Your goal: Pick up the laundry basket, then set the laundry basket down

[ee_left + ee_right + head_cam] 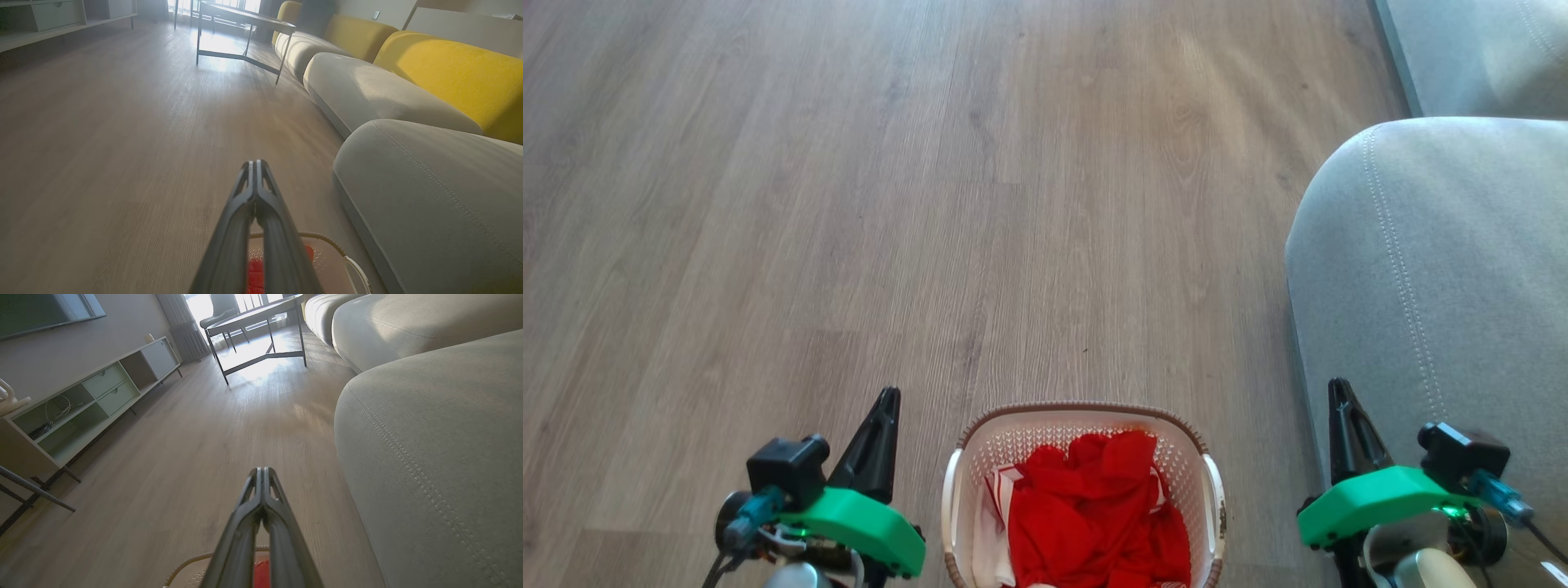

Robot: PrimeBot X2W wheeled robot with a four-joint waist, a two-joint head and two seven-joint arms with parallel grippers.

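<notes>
The laundry basket point(1054, 437), white and perforated with a brown woven-look rim and white side handles, stands on the wood floor at the bottom centre of the head view, with red cloth point(1094, 506) inside. My left gripper point(888, 396) hangs shut and empty to the left of the basket, apart from it. To the basket's right, my right gripper point(1338, 385) is also shut on nothing, in front of the sofa. In the left wrist view the shut fingers point(256, 163) point down the room, the basket's rim point(322, 238) below them. The right wrist view has shut fingers point(261, 471) above the rim point(188, 562).
A grey sofa point(1437, 269) runs along the right, close beside my right gripper; yellow back cushions point(449, 69) show behind it. A metal-legged table point(245, 24) stands far ahead and a low shelf unit point(81, 404) lines the left wall. Wood floor point(931, 204) stretches ahead.
</notes>
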